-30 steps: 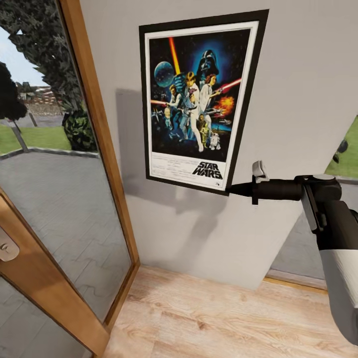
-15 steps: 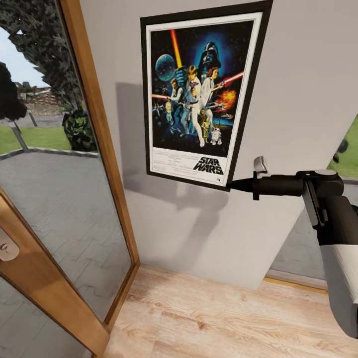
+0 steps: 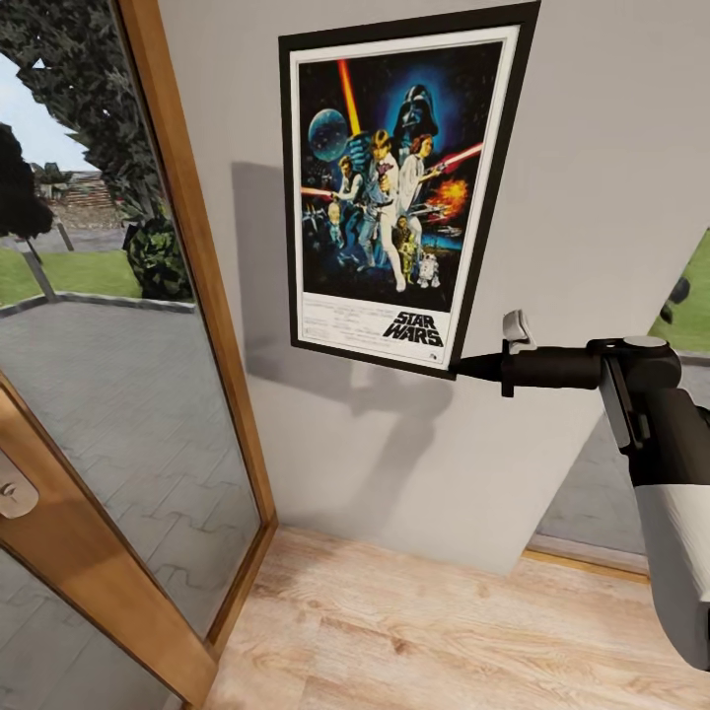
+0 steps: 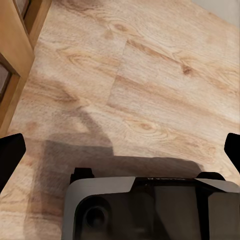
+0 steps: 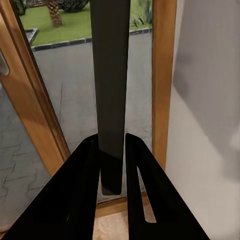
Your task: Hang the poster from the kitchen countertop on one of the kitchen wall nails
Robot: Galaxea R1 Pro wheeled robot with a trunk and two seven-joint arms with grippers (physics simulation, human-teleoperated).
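Looking down from the head view, nearest is the light wood floor (image 3: 414, 631), and the right arm comes in from the right edge — its white-and-black forearm is cut off by the picture's border. The right gripper (image 3: 463, 372) reaches out sideways with its black fingers drawn together to a point on the lower right corner of the poster (image 3: 394, 192). The right wrist view confirms it: the two black fingers (image 5: 82, 190) are clamped on either side of the poster's thin black frame edge (image 5: 111, 90), seen edge-on, so none of the artwork shows there.

The left gripper (image 4: 120, 150) hangs over the floor, its two dark fingertips far apart at opposite edges of the left wrist view with nothing between them — wide open, holding nothing.

The poster itself is an upright rectangle with a thin black frame, a white border, dark blue artwork with figures, a helmeted head, lightsabers, and "STAR WARS" lettering near the bottom. Its top edge is just inside the picture, with no hook or hanger showing. It is held out in front of the plain light grey wall (image 3: 582, 177), tilted a little, throwing a shadow to its left and below.

Left of the wall stands a wooden-framed glass door (image 3: 187, 296), with paving, grass and trees beyond it.
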